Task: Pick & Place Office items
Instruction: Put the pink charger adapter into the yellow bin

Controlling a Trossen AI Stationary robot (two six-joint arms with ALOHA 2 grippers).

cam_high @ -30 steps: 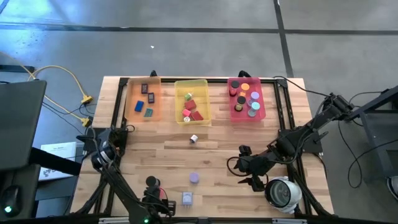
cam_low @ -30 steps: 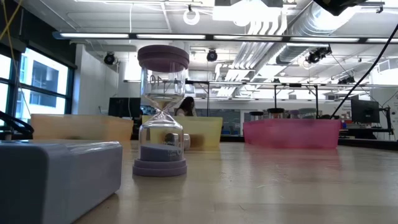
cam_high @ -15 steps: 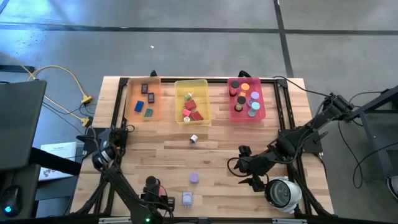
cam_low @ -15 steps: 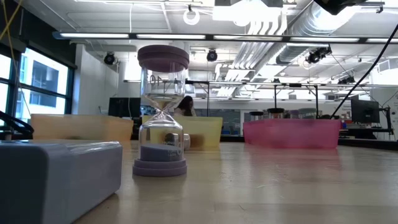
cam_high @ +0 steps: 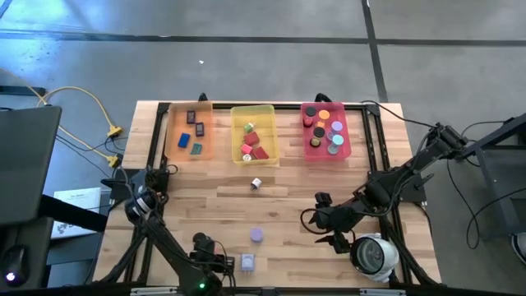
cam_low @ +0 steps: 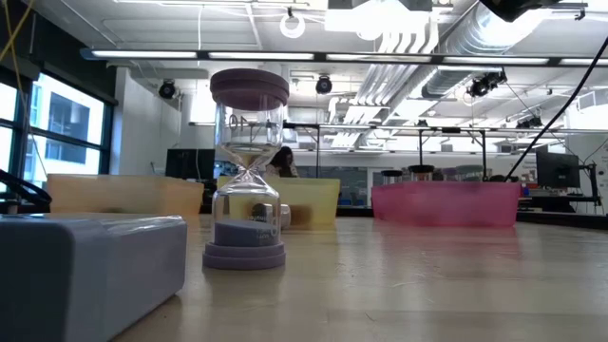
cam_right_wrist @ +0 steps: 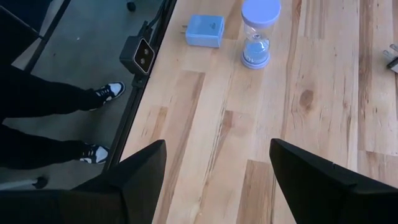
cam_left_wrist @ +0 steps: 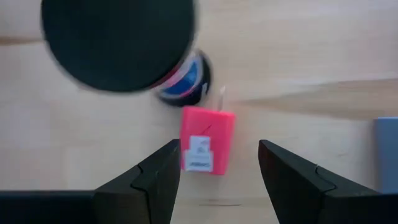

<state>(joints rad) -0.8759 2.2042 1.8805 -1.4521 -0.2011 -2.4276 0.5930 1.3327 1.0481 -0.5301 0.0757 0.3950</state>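
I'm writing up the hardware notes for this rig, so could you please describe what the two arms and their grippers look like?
Both arms are dark, built of slim black jointed links with thin black cables looping beside them. The left gripper has two black, angular fingers with faceted, wedge-like inner faces. The right gripper has the same broad black fingers. I can see no markings on either.

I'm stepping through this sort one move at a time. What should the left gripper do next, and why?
Probably lower straight down and close. The left gripper is open above the table, and the small pink block lies just ahead of its fingers, not yet gripped. A black disc sits beside it.
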